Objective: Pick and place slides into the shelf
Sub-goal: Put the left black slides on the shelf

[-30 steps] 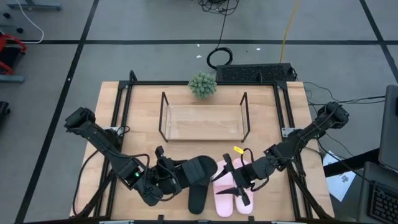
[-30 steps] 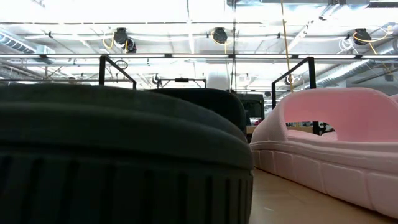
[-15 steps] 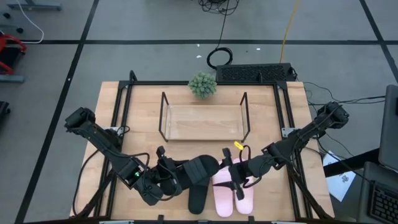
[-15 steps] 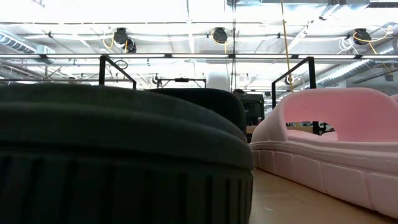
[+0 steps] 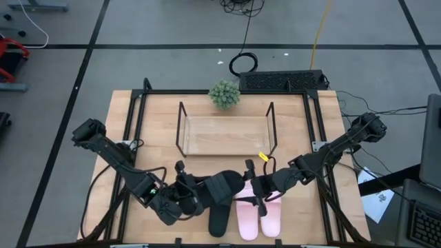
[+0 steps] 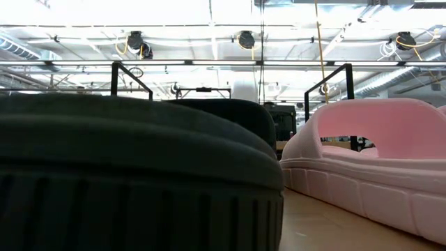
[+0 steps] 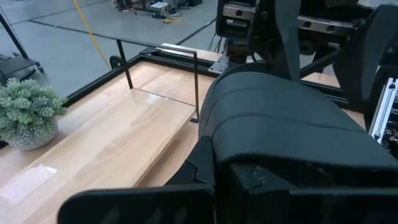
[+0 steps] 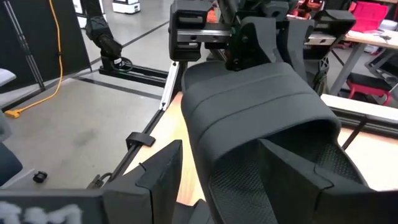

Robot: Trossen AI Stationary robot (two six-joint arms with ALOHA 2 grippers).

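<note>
A black slide (image 5: pixel 222 189) sits between my two grippers near the table's near edge. My left gripper (image 5: pixel 191 195) is shut on it from the left. My right gripper (image 5: pixel 252 189) is open at its right side. In the right wrist view one finger (image 8: pixel 292 171) is in front of the foot opening under the strap (image 8: pixel 249 102), and the other finger (image 8: pixel 158 174) is outside it. The second black slide (image 5: pixel 219 222) lies just nearer, partly under the first. Two pink slides (image 5: pixel 248 219) (image 5: pixel 271 219) lie side by side to its right. The shelf (image 5: pixel 224 134) stands mid-table. My left gripper holds the black slide by its left end (image 7: pixel 205 162), coming level from the table's left. The slide's bulk hides the contact, and I cannot tell whether it is lifted clear. My right gripper is open at the slide's free right end, and I cannot tell whether a finger touches it.
A small potted plant (image 5: pixel 224 94) stands behind the shelf at the far edge. A black frame (image 5: pixel 313 138) runs around the table. In the low view the near black slide (image 6: pixel 132 174) and a pink slide (image 6: pixel 376 160) fill the foreground. Bare wood lies left and right of the shelf.
My right gripper has moved from above the pink slides toward the far-left, up to the black slide held by my left gripper, and its fingers now stand at that slide's right end. The slides have stayed in place.
</note>
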